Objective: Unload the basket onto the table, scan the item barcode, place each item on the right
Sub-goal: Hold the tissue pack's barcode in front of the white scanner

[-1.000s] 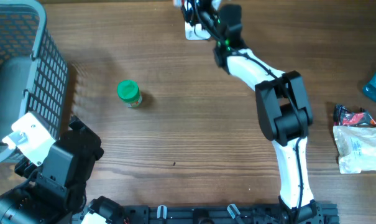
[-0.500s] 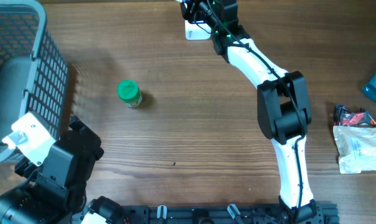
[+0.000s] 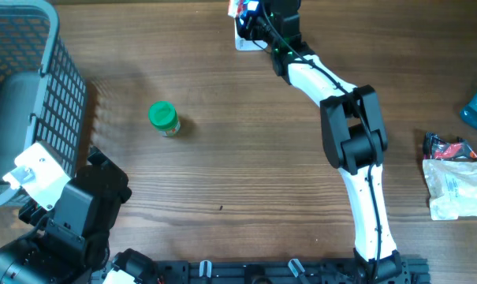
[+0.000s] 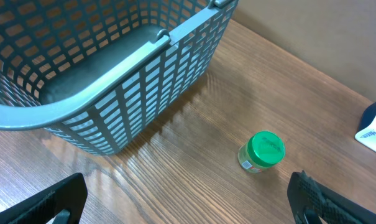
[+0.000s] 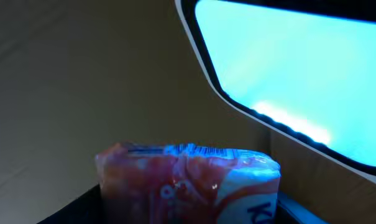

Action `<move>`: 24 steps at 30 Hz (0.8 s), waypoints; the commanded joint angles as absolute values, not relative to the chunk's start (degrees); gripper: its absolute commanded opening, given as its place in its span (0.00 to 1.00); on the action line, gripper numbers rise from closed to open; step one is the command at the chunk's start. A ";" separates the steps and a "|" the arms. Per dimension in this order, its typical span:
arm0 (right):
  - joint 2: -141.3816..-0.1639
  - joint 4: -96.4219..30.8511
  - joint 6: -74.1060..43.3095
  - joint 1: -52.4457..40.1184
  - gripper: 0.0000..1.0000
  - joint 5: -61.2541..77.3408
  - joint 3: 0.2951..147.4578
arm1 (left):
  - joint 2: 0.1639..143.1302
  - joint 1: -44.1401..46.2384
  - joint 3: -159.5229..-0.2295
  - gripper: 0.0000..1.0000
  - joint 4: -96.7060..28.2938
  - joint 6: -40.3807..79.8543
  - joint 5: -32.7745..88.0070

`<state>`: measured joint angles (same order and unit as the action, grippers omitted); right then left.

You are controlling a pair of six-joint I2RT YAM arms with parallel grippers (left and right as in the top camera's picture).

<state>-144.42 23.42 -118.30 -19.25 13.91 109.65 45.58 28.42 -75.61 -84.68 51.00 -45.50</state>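
My right gripper [image 3: 254, 13] is at the table's far edge, shut on a red and white packet [image 5: 188, 183], the item. A barcode [image 5: 194, 150] runs along the packet's top edge and is lit blue. The scanner's glowing blue window [image 5: 287, 68] is close above and to the right of the packet. In the overhead view the white scanner [image 3: 244, 39] stands right under the gripper. My left gripper [image 4: 188, 208] hangs open over bare wood at the near left, holding nothing.
A green-lidded jar [image 3: 163, 118] stands left of centre, beyond the left fingers [image 4: 312, 199]. A grey mesh basket [image 3: 45, 87] fills the far left. At the right edge lie a blue bottle [image 3: 476, 106], a red-black packet [image 3: 445, 146] and a pale pouch [image 3: 459, 188].
The right wrist has shifted and turned slightly at the far edge, bringing the packet up by the scanner. The left arm and the jar have not moved.
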 commanded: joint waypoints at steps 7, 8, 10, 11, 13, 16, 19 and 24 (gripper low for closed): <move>-144.94 24.82 -118.69 -17.91 0.66 19.64 110.56 | 45.76 28.16 -76.03 1.00 -84.71 51.90 -45.63; -144.94 25.39 -118.69 -17.91 0.65 20.43 110.56 | 45.76 28.16 -76.03 1.00 -84.71 51.90 -45.63; -144.94 28.38 -118.69 -17.80 0.64 22.76 110.56 | 45.76 28.16 -76.03 1.00 -84.71 51.90 -45.63; -144.94 29.45 -118.69 -17.80 0.63 23.27 110.56 | 45.76 28.16 -76.03 1.00 -84.71 51.90 -45.63; -144.94 32.08 -118.69 -17.80 0.63 24.08 110.56 | 45.76 28.16 -76.03 1.00 -84.71 51.90 -45.63; -144.90 34.79 -118.67 -17.80 0.62 24.51 110.56 | 45.76 28.16 -76.03 1.00 -84.71 51.90 -45.63; -144.88 37.12 -118.67 -17.76 0.59 26.65 110.56 | 45.76 28.16 -76.03 1.00 -84.71 51.90 -45.63; -144.66 44.91 -110.26 -17.76 0.69 31.48 110.56 | 45.76 28.16 -76.03 1.00 -84.71 51.90 -45.63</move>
<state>-144.44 41.67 -116.97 -17.80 26.89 109.65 45.58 28.42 -75.61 -84.71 50.98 -45.50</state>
